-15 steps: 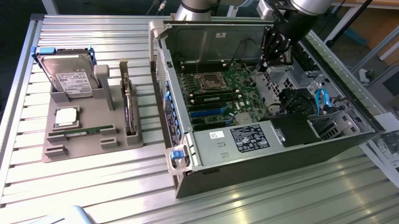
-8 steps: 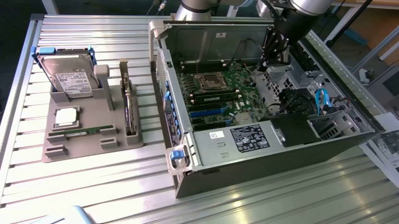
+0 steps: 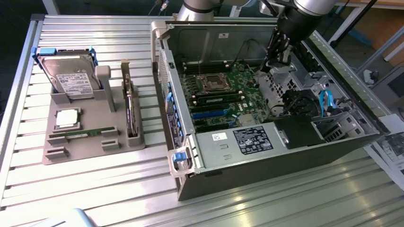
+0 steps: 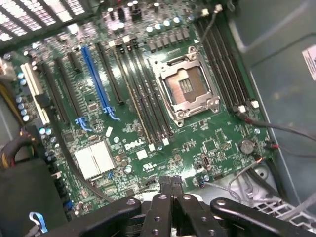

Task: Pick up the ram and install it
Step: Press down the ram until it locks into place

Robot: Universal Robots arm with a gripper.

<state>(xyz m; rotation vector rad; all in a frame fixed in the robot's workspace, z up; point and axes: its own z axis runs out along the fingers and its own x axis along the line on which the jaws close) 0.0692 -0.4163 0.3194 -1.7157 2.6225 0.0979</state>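
- The ram [image 3: 81,135] lies flat in the grey tray [image 3: 75,153] on the counter [image 3: 94,198], at the exterior view's left, below the silver chip [image 3: 67,118]
- One stick [image 3: 218,98] already sits on the computer's board [image 4: 197,148]
- The hand [image 4: 173,190] hangs over that board, pinched shut and empty, well apart from the ram
- A good pick, I judge, takes the stick by its long edges, held level

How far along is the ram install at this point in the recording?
Not started, it seems, though one green ram stick sits in a slot beside the empty processor socket on the motherboard. In hand: nothing. The gripper is shut and empty, hovering over the motherboard inside the case. Left: a second ram stick lies on the grey tray outside the case.
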